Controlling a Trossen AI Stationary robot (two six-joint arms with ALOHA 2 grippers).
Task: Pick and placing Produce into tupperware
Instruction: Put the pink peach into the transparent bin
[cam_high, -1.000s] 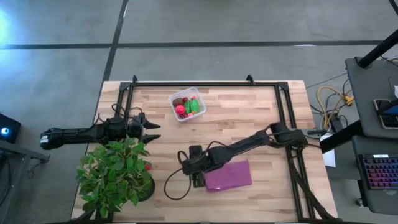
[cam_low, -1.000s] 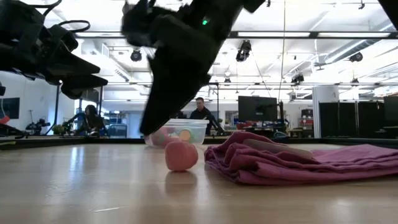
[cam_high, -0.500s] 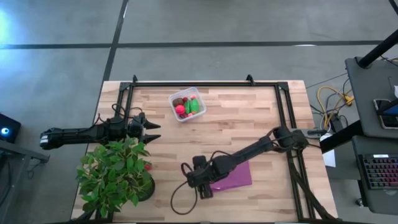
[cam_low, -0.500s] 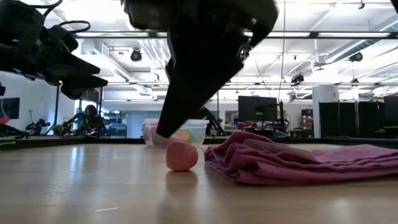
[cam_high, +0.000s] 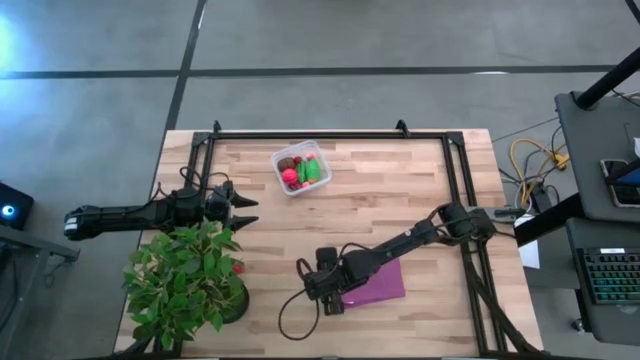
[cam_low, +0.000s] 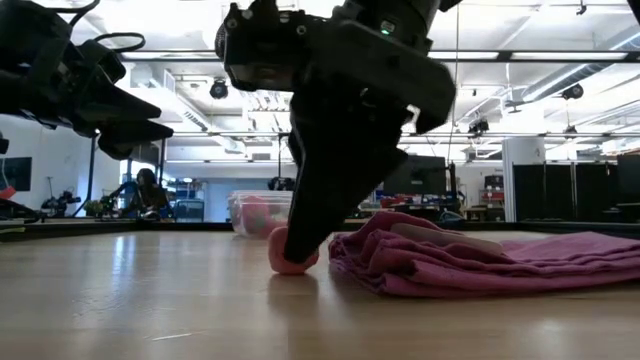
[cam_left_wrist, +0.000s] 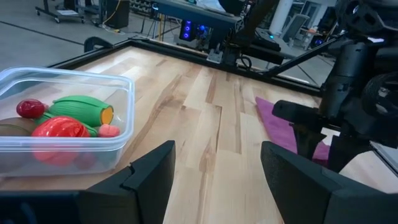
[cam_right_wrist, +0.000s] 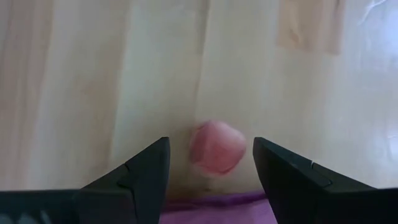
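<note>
Right end effector (cam_right_wrist: 210, 163) now lower, straddling pink fruit (cam_right_wrist: 216, 147)

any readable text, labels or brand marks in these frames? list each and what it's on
None can be read.
The tupperware, the pink produce piece and the purple cloth carry no print.
The right gripper and the left gripper show no markings.
Screens in the room behind the table: too small and blurred to read.
</note>
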